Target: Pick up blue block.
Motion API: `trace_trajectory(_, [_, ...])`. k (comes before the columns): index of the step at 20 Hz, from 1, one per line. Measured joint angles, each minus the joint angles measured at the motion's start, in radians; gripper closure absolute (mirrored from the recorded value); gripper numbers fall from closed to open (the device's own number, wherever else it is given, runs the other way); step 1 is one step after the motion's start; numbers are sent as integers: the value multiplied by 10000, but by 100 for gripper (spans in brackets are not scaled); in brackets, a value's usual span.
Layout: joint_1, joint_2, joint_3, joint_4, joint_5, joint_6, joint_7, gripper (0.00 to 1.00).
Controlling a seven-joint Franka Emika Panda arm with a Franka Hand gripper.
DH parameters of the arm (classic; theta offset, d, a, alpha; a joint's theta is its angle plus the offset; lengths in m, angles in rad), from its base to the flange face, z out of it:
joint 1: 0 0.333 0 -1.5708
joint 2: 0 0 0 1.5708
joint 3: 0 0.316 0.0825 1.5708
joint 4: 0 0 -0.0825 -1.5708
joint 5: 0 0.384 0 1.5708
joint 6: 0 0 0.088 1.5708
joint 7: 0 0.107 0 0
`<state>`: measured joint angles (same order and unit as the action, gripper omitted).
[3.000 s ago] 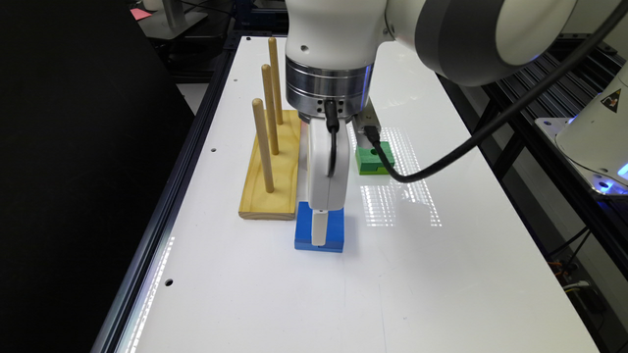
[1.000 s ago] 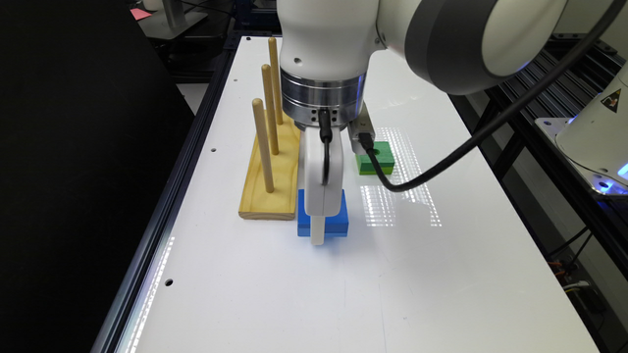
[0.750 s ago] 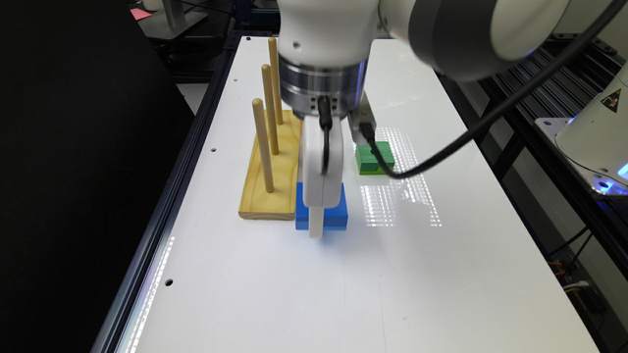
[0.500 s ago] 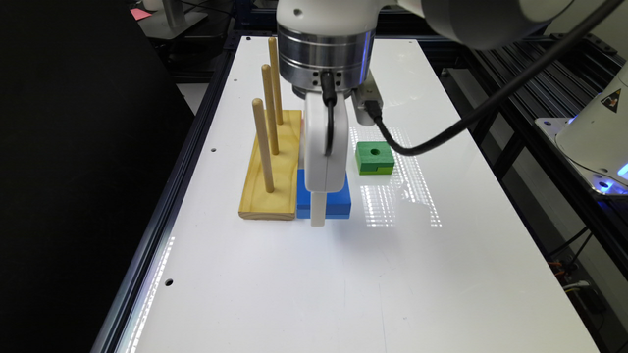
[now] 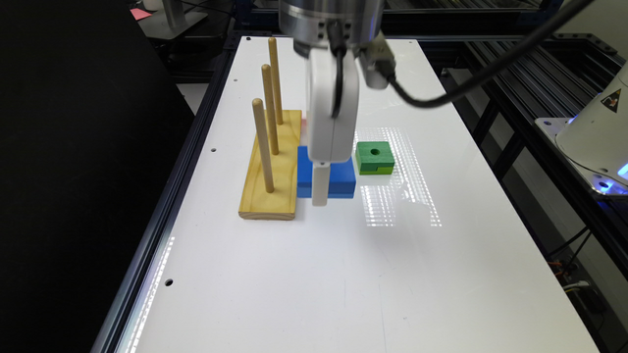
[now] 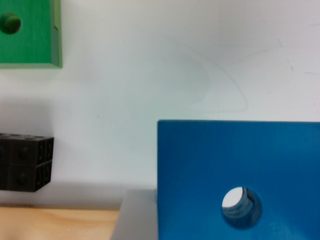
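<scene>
The blue block [image 5: 343, 179] is a flat bright-blue square with a round centre hole. It hangs a little above the white table beside the near end of the wooden peg base. My gripper [image 5: 320, 196] comes straight down over it and is shut on it, with a white finger crossing the block's near face. The wrist view has the blue block [image 6: 240, 160] close and large, with its hole visible and a grey gripper finger against its left edge.
A smaller green holed block [image 5: 375, 157] [image 6: 27, 32] lies on the table toward the exterior view's right of the blue one. The wooden base [image 5: 272, 181] [image 6: 55, 225] carries three upright pegs [image 5: 262, 144]. A black studded piece [image 6: 25, 162] sits apart from the blue block.
The gripper has risen, and the blue block has come up off the table with it. The block now sits higher against the peg base. The green block is uncovered.
</scene>
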<state>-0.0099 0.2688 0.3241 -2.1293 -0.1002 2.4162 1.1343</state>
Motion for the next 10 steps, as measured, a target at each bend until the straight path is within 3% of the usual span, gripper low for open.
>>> trace_trajectory(3, [-3,-285,33,7,16,-208,29,100])
trace_trajectory(7, [-3,-706,70,5,104,-595,30,100])
trace_trajectory(10, [-4,-788,71,8,109,-637,30,100])
